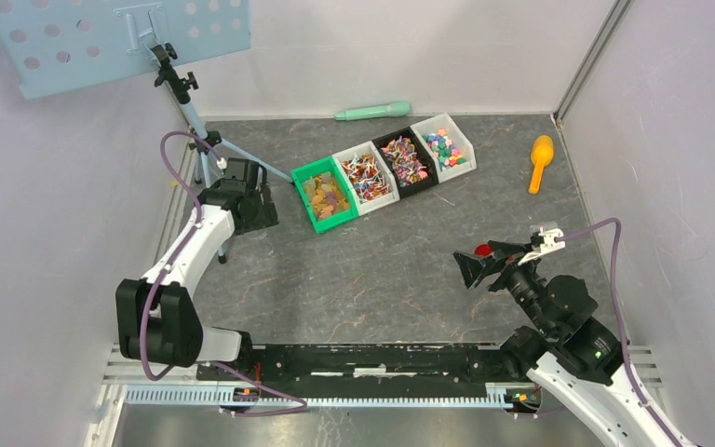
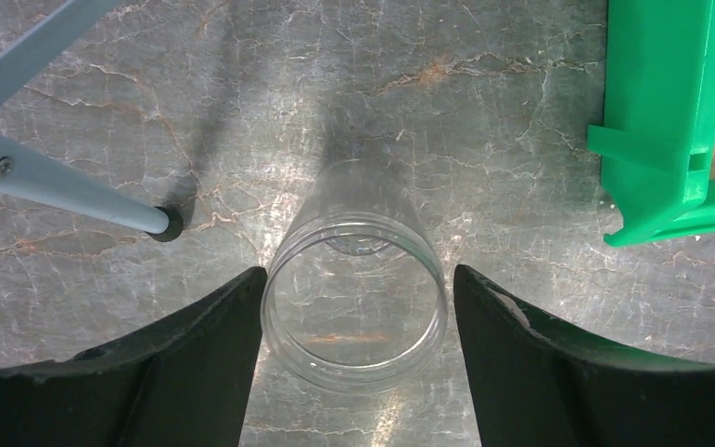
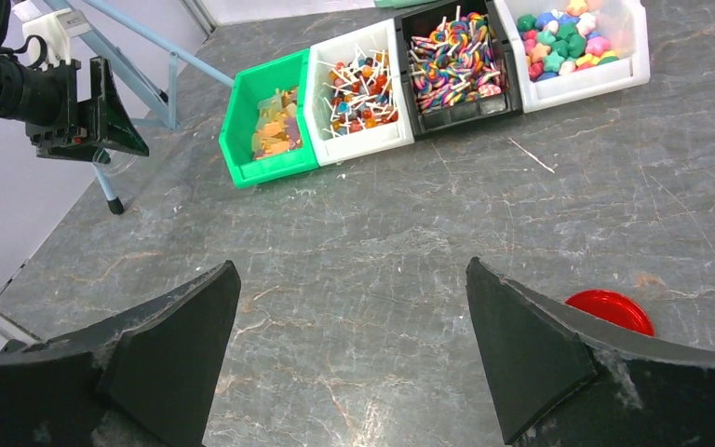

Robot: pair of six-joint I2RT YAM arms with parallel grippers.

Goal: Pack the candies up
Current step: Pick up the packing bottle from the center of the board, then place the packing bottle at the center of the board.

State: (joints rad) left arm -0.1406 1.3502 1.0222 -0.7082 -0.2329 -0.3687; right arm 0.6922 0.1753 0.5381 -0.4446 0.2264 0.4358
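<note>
We see the candies sorted into four bins in a row at the far middle of the surface. Our left end effector straddles a clear jar with its jaws wide. The right end effector gapes wide and empty.

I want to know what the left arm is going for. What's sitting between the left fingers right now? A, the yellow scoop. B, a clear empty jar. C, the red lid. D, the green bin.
B: the left wrist view shows a clear jar, with nothing inside it, standing between the left fingers, its open mouth toward the camera.
</note>
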